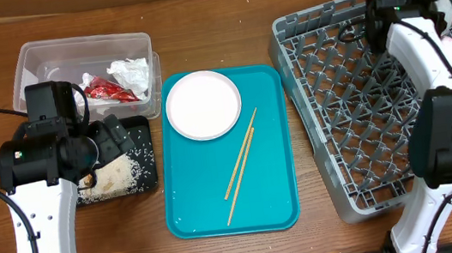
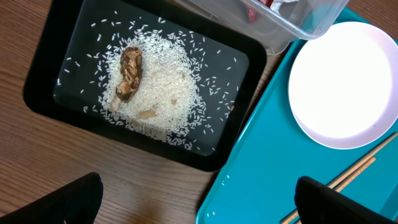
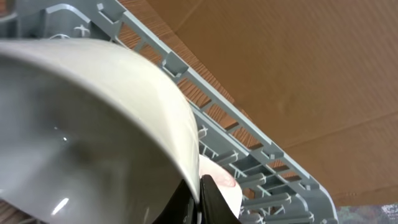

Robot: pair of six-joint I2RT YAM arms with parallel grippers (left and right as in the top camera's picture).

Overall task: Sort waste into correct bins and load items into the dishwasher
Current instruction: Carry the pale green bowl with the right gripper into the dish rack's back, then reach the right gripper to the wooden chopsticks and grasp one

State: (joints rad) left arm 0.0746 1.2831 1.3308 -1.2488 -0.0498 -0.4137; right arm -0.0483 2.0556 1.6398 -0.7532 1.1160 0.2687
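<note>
The clear tub (image 1: 45, 58) holds a red wrapper (image 1: 105, 89) and white napkins (image 1: 131, 71). The black tray (image 2: 43, 81) holds rice grains (image 2: 165, 87) and a brown scrap (image 2: 129, 71). My left gripper (image 2: 199, 199) is open and empty above the black tray (image 1: 149, 166). A white plate (image 1: 202, 103) and chopsticks (image 1: 242, 163) lie on the teal tray. My right gripper (image 3: 200, 199) is shut on the rim of a white dish (image 3: 93, 124) over the far right corner of the grey rack (image 1: 337, 113).
The teal tray (image 1: 261, 200) lies between the black tray and the rack. Another pale dish (image 3: 217, 186) stands in the rack (image 3: 249, 155) right in front of the held one. A few rice grains lie on the teal tray's edge (image 2: 267, 168). A cardboard wall rises behind the rack.
</note>
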